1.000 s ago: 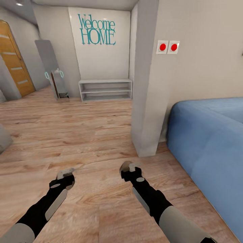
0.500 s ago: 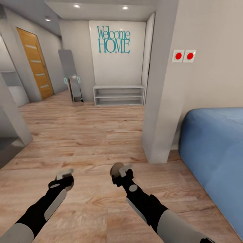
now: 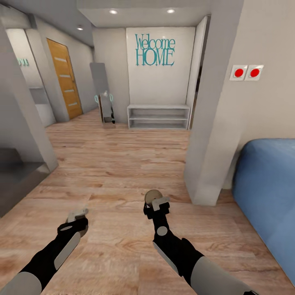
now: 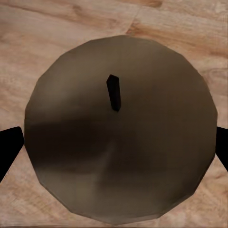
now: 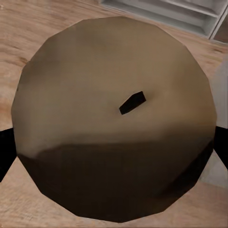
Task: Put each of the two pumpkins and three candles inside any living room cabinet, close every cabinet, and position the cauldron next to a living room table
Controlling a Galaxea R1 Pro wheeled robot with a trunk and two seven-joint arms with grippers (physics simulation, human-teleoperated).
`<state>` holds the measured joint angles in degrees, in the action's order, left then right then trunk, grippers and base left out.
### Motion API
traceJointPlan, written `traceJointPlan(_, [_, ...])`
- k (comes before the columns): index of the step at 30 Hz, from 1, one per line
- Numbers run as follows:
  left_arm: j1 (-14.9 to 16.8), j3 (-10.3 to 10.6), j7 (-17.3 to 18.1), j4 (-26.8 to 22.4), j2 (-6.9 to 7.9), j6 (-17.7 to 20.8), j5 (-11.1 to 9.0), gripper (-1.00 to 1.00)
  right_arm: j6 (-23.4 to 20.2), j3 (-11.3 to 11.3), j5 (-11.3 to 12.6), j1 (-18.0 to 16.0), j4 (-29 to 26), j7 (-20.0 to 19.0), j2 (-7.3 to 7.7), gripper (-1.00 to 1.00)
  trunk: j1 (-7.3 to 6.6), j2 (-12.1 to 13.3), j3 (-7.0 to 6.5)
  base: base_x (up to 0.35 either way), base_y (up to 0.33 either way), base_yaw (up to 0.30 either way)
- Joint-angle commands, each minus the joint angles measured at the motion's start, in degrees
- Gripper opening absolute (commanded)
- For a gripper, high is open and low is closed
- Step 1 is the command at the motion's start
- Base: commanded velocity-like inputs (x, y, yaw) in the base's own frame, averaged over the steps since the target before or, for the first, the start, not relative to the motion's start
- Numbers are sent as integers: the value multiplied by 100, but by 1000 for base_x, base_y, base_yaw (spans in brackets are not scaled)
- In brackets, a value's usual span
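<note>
Both arms reach forward low over the wooden floor. My left gripper [image 3: 78, 216] is shut on a tan-beige candle [image 3: 76, 213]. In the left wrist view that candle [image 4: 118, 156] shows its round top and dark wick, with a black finger [image 4: 10, 151] at each side. My right gripper [image 3: 156, 203] is shut on a second candle [image 3: 152, 196]. In the right wrist view this candle [image 5: 109, 142] stands wick-up between the dark fingers [image 5: 5, 154].
A blue sofa [image 3: 266, 192] stands close on the right behind a grey wall corner [image 3: 207, 155]. A grey wall end [image 3: 22, 135] juts in at the left. Down the hall stand a white low shelf [image 3: 159, 116], a leaning mirror [image 3: 102, 92] and an orange door [image 3: 64, 78].
The whole view has swung to the left, so the hall and sofa sit further right in the picture. Both grippers still hold their candles in front of me.
</note>
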<state>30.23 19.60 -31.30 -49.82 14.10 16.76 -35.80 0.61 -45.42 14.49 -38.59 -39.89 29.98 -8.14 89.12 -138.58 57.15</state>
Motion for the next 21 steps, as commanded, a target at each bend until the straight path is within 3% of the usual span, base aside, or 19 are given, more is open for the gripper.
traceJointPlan(1, [0, -3, 10, 3, -1, 3, 12, -100, 0, -2, -8, 0, -1, -1, 2, -100, -23, 41, -18, 0, 0, 283])
traceJointPlan(21, [0, 0, 10, -1, 5, 3, 12, -100, 12, -19, -55, 21, 244, -9, -2, -100, -462, 844, -377, 0, 0, 285])
